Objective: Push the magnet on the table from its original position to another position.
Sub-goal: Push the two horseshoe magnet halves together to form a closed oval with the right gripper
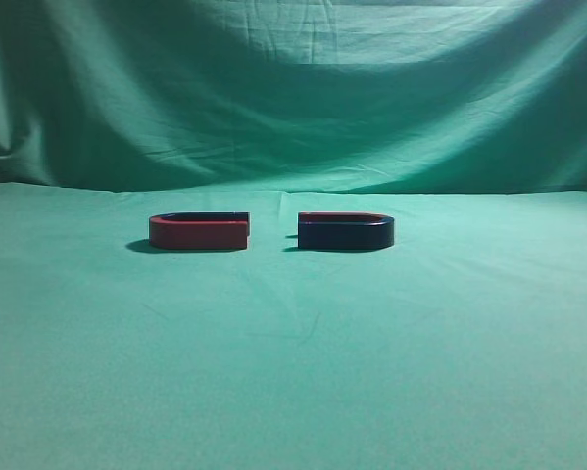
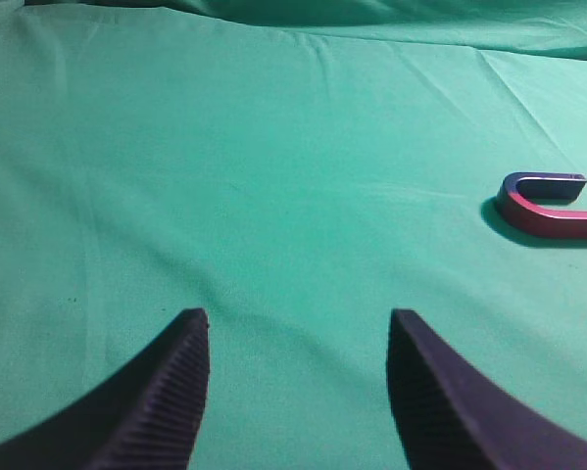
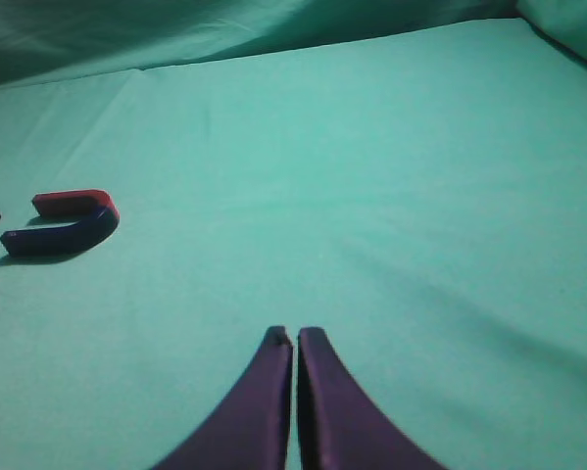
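The magnet lies flat on the table right of centre, dark navy face toward the exterior camera, red arm behind, its open end facing left. It also shows in the right wrist view at the far left. My right gripper is shut and empty, well to the right of the magnet. My left gripper is open and empty over bare cloth. Neither gripper shows in the exterior view.
A second U-shaped magnet with a red face lies left of centre, open end facing right; it also shows in the left wrist view. A draped green backdrop rises behind the table.
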